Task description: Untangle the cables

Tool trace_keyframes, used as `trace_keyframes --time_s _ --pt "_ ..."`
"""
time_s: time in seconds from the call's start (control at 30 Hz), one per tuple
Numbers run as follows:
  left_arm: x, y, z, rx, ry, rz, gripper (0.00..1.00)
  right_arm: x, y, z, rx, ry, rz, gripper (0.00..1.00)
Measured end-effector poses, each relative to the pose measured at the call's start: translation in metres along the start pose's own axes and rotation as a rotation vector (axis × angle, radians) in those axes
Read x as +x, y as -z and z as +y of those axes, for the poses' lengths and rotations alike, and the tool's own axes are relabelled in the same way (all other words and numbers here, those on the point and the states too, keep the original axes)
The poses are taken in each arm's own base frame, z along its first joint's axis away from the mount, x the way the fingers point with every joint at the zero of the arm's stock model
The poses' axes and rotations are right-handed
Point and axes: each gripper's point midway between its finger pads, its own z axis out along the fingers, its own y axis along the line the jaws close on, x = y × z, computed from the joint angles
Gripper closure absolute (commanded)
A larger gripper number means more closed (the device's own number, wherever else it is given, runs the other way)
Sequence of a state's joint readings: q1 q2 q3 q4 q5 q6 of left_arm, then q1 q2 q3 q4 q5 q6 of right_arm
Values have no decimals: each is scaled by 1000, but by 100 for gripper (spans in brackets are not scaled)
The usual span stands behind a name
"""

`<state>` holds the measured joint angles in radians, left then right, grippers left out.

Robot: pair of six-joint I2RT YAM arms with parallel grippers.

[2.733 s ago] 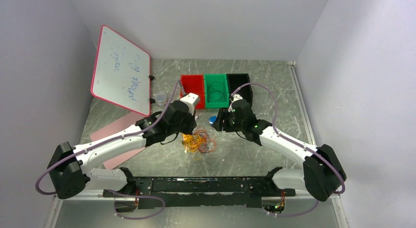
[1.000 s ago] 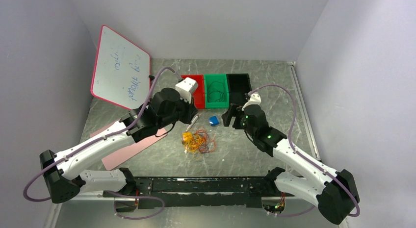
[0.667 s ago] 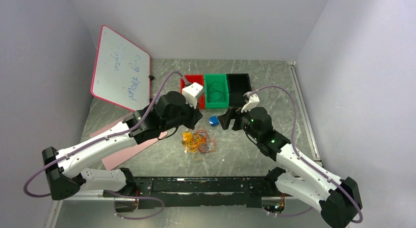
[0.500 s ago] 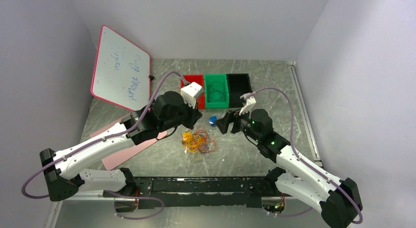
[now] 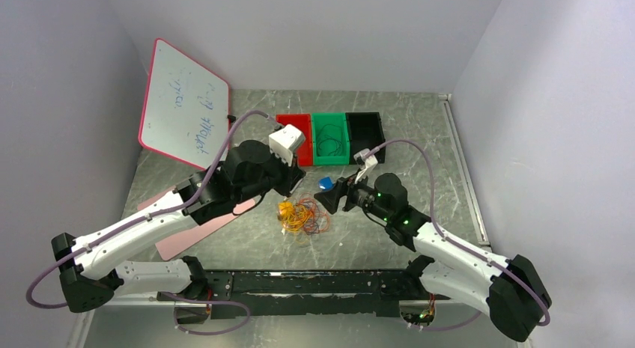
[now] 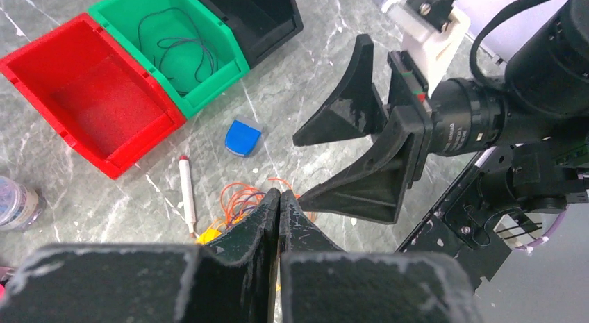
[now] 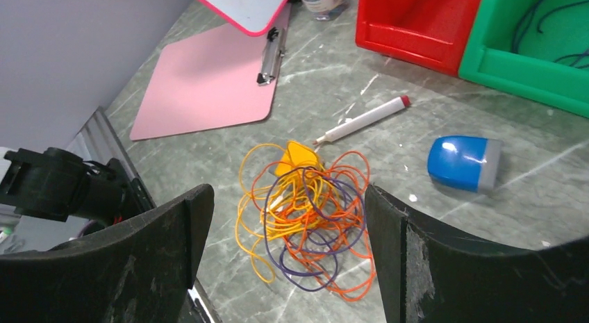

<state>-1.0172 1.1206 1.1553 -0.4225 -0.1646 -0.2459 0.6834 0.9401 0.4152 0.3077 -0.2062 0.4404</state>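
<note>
The cables (image 5: 303, 215) lie as one tangle of yellow-orange, red-orange and dark purple loops on the table, between the two arms. My right gripper (image 5: 329, 200) is open and empty, low and just right of the tangle. In the right wrist view the tangle (image 7: 309, 205) lies on the table between its spread fingers (image 7: 288, 191). My left gripper (image 5: 294, 185) is shut on nothing and hangs above the tangle's far-left side. In the left wrist view its tips (image 6: 278, 194) hide most of the orange loops (image 6: 236, 198). A dark cable loop (image 6: 173, 42) lies in the green bin.
A red bin (image 5: 299, 120), a green bin (image 5: 330, 116) and a black bin (image 5: 365, 127) stand in a row at the back. A blue eraser (image 7: 464, 162) and a white marker (image 7: 361, 119) lie near the tangle. A whiteboard (image 5: 183, 105) and a pink clipboard (image 5: 187, 228) are on the left.
My right gripper has come down and moved left to the tangle, staying open. My left gripper, earlier down at the tangle, has lifted off it and stays shut.
</note>
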Motion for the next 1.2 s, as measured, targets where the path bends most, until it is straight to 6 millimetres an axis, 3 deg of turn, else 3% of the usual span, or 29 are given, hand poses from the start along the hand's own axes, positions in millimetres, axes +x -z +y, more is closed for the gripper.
trace_keyframes --time_s 0.2,0.33,0.5,0.63,0.8,1.0,1.2 --pt "-7 4 5 -24 5 -29 92 4 -10 6 -5 10 4 19" --pt "5 2 18 -106 60 -19 79 3 -20 0 47 9 53 23" --pt "51 -1 42 -248 170 71 57 9 -29 -6 116 3 141 31" --pt "95 2 59 -361 283 169 52 31 -28 -17 172 -23 220 34" --pt "146 8 77 -475 426 269 43 42 -27 -23 206 -59 252 34" --pt "192 3 95 -545 562 354 44 47 -27 -26 221 -73 262 34" --pt "206 -16 98 -516 643 373 49 49 -24 -28 239 -71 270 34"
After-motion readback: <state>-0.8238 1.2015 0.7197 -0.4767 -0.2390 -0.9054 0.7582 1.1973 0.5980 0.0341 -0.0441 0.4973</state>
